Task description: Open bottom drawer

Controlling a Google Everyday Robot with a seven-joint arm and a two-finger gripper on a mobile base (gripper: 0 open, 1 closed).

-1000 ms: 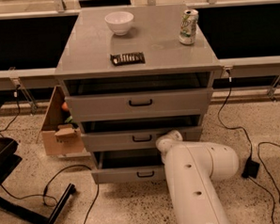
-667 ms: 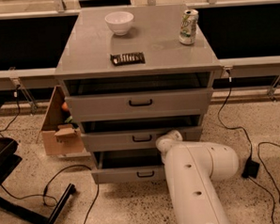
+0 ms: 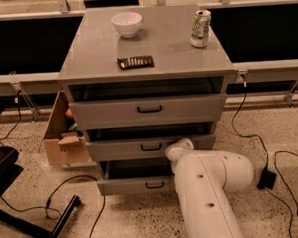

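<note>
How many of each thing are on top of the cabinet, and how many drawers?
Drawers: 3 (top drawer, middle drawer, bottom drawer)
White bowl: 1
Soda can: 1
Dark packet: 1
Total: 6
The gripper is hidden behind the white arm, by the lower drawers.

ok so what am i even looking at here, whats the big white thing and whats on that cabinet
The big white tube is a robot arm, reaching up from the bottom edge toward a grey cabinet. There is one camera, looking down at the cabinet's front. On top sit a white bowl, a drinks can and a dark flat packet. The bottom drawer stands pulled out a little. The gripper is hidden behind the arm, near the drawers, so nothing is seen held.
</note>
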